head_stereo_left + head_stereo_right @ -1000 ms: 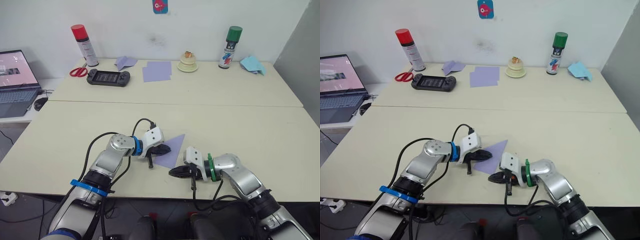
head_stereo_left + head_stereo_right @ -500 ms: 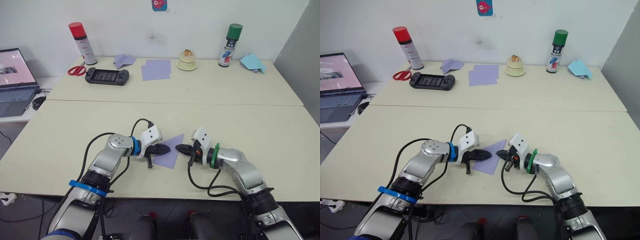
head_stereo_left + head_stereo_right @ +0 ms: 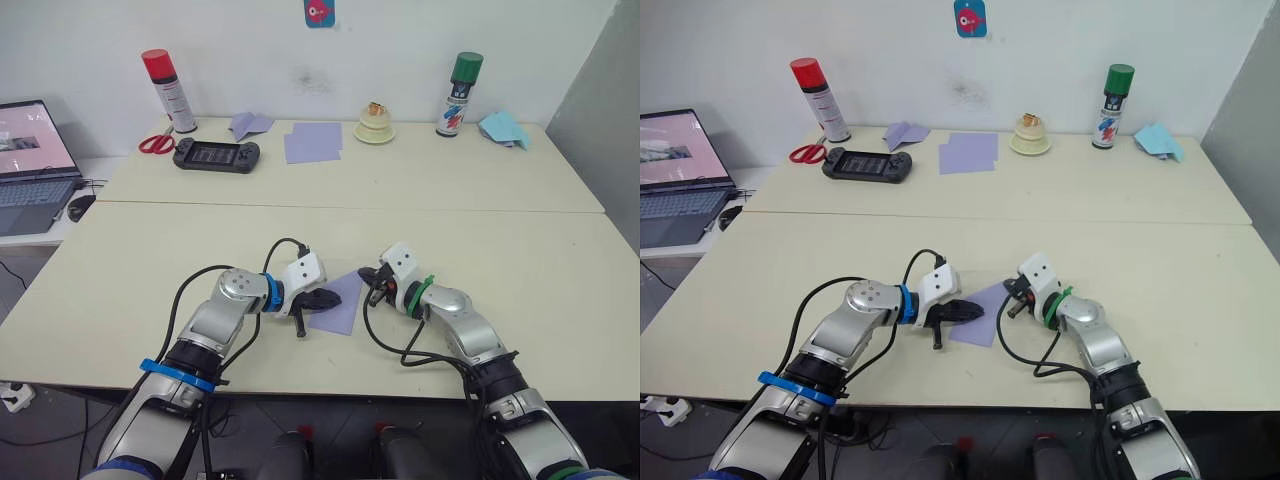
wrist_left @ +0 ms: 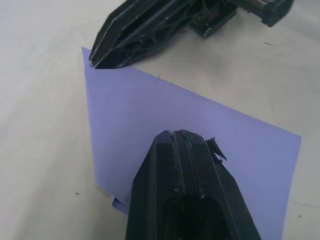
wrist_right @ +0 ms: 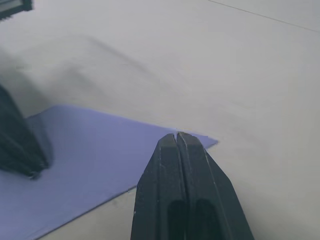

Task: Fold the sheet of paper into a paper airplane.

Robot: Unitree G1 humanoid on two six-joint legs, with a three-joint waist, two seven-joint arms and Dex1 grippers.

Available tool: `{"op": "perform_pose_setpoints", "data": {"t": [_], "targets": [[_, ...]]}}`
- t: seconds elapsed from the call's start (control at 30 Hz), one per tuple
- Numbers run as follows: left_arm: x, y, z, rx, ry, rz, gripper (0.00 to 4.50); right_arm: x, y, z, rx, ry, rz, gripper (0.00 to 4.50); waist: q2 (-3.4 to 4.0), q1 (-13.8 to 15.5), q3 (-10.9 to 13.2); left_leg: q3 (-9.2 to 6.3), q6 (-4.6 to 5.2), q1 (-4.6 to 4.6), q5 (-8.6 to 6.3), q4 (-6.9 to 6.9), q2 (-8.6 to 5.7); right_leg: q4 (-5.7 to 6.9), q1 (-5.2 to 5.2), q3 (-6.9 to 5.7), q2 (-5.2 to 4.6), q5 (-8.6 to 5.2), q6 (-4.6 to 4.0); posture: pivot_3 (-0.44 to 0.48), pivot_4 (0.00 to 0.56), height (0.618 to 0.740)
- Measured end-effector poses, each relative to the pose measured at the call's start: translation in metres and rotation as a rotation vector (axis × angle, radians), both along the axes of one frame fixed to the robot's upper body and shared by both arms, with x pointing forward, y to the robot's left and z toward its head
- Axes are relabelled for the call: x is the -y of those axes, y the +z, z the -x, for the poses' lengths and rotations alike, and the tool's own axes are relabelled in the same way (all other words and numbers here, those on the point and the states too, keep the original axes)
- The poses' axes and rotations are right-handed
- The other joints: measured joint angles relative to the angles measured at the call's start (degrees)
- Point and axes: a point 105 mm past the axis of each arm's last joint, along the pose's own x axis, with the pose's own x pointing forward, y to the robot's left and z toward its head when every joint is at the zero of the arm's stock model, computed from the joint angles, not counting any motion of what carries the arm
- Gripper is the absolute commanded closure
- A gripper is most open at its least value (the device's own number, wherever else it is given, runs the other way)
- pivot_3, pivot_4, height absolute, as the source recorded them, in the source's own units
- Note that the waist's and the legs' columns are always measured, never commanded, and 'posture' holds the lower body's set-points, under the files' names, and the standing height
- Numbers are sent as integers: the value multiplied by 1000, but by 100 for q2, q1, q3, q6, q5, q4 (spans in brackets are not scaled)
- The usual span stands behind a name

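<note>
The sheet of paper [image 3: 343,308] is lavender and lies partly folded on the near table, between my two arms. My left gripper [image 3: 335,297] is shut, and its tip presses down on the paper's left part [image 4: 150,115]. My right gripper [image 3: 364,276] is also shut. Its tip rests on the paper's far right corner [image 5: 200,139], seen in the left wrist view as black fingers [image 4: 135,35] at the sheet's corner. A small lower layer [image 4: 118,204] peeks out under one edge. Neither gripper holds the paper between its fingers.
Along the far table stand a red spray can [image 3: 165,90], scissors [image 3: 155,143], a game controller [image 3: 216,155], a folded lavender plane [image 3: 250,124], two overlapping lavender sheets [image 3: 313,141], a small dish [image 3: 376,124], a green spray can [image 3: 457,95] and light-blue folded paper [image 3: 503,127]. A laptop [image 3: 30,150] sits far left.
My right gripper has moved from near the table's front edge across the table to the paper's far right corner. The left gripper has stayed on the paper.
</note>
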Motion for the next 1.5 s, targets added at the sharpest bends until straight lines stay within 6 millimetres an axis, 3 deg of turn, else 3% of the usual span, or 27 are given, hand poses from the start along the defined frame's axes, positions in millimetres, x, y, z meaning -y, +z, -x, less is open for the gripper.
{"op": "perform_pose_setpoints", "data": {"t": [0.5,0.57,0.63,0.73,0.9,1.03,1.13,1.33,1.5], "targets": [[0,0,1,9,7,1,4465,10,6,-19,55,-58,78,4500,0,3,-1,1,2,2,1,0,0,2,1,2,0,0,0,0,150,740],[2,2,0,6,17,28,4465,18,10,-19,59,-83,56,4500,2,23,2,1,2,-8,1,0,-1,1,-6,1,-2,0,0,0,150,740],[2,7,-4,-4,46,75,4500,32,16,-10,56,-92,21,4104,5,49,9,-7,2,-63,1,19,-1,7,-52,-8,-2,1,-1,0,150,740],[-6,27,-18,38,79,113,3751,38,31,5,65,-42,-8,3202,12,10,30,-14,0,-170,2,54,0,27,-143,-15,1,21,-26,0,150,740],[-15,72,-37,195,-16,117,2204,40,62,40,116,112,35,1393,16,-10,36,-9,0,-178,1,46,-3,16,-150,-16,2,22,-26,0,150,740],[-25,70,-48,279,-94,30,1003,45,61,55,104,130,62,12,8,-16,44,-4,1,-178,1,48,-5,14,-150,-14,3,21,-25,0,150,740],[-25,66,-53,346,-164,-40,64,47,64,58,123,114,65,0,-16,0,68,-8,2,-180,1,54,-6,18,-150,-19,6,8,-1,0,150,740],[-24,69,-57,525,-290,-170,25,42,72,70,149,140,47,0,-44,4,91,-7,2,-184,1,52,-7,16,-150,-18,6,21,-24,0,150,740],[-22,64,-57,571,-340,-229,25,37,79,78,172,163,50,0,-55,-5,98,-9,2,-184,1,53,-8,19,-151,-20,6,21,-24,0,150,740]]}}
